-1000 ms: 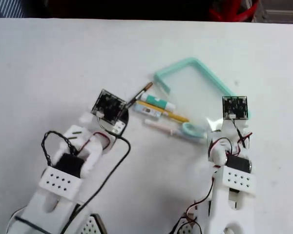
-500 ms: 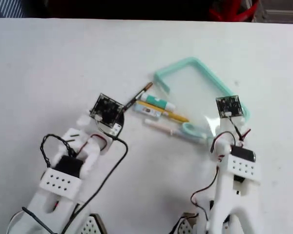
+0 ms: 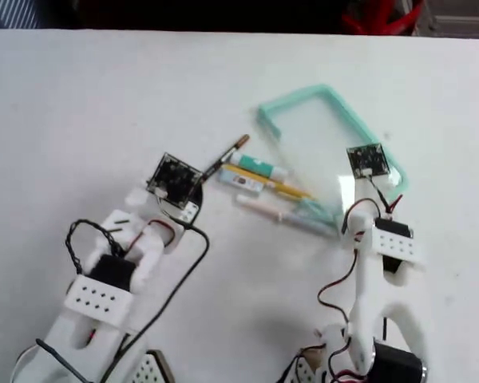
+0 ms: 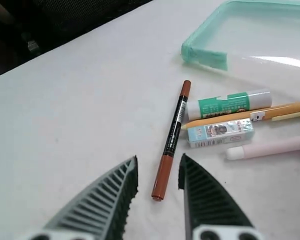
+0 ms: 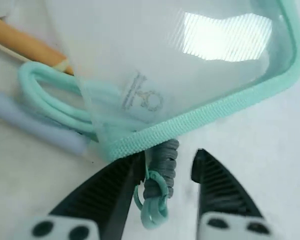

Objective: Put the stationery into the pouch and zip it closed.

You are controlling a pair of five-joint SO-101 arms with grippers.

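Left gripper (image 4: pixel 157 165): jaws parted, held low, angled down. Right gripper (image 5: pixel 170 156): jaws parted, seemingly unclamped, arm extended forward.

glossy clear plastic pouch (image 5: pixel 200 65) (woven cloth edging (image 5: pixel 225 111)), smooth matt table (image 3: pixel 104 96), glossy plastic marker (image 4: pixel 172 140)

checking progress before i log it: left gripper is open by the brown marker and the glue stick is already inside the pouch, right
Not quite. The glue stick is not inside the pouch; it lies on the table outside it, as the left wrist view shows. The rest holds: the left gripper is open by the brown marker.
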